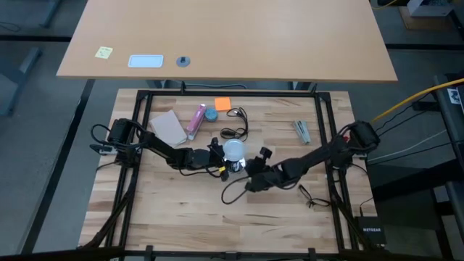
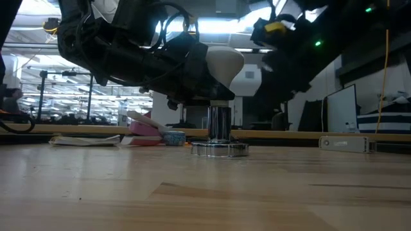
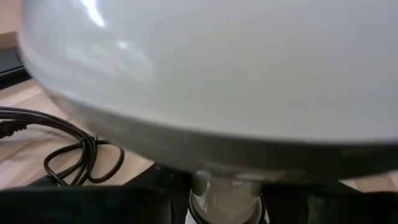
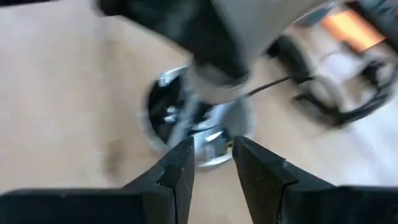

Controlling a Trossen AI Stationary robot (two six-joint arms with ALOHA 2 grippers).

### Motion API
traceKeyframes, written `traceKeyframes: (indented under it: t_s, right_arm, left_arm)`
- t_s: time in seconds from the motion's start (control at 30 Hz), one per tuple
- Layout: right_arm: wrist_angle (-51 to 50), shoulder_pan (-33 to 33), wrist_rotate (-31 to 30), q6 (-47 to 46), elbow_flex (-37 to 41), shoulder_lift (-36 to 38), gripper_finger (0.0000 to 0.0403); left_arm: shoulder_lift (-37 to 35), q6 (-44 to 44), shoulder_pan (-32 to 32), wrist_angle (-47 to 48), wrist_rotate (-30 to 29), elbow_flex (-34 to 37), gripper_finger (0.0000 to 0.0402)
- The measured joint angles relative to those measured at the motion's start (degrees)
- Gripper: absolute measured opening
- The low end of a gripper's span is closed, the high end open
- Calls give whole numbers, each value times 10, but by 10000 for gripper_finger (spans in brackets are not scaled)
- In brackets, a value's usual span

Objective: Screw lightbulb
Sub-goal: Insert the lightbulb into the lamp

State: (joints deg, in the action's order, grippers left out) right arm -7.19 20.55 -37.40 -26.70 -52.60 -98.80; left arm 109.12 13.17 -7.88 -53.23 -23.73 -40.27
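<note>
The left claw (image 1: 220,157) is mostly buried under its own dark bulk at the centre of the overhead frame, yet the low view shows it closed on the bulb (image 2: 223,64) at the neck, the frosted white globe sticking out to the right of the black housing. In the left wrist view that globe fills nearly the whole frame, smooth and glossy, with only the narrow neck showing at the bottom edge. Below the bulb stands the lamp base (image 2: 219,148), a shiny silver disc with a short chrome post, flat on the pale wood-plank table (image 1: 181,217). The right claw (image 4: 211,165) is hard to read in its blurred wrist view; its two fingers stand slightly apart, holding nothing, pointing at the base. A black cord (image 1: 235,123) loops just above centre, and the table's lower half lies mostly bare.
</note>
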Motion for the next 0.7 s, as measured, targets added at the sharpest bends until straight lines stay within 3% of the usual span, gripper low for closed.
traceKeyframes:
  t_s: [0.27,0.7]
  right_arm:
    - [12,36,25,-61,0,-31,121]
    - [48,-8,21,-63,0,-109,121]
  left_arm:
    - [0,3,0,0,-1,0,141]
    - [0,4,0,0,-2,0,141]
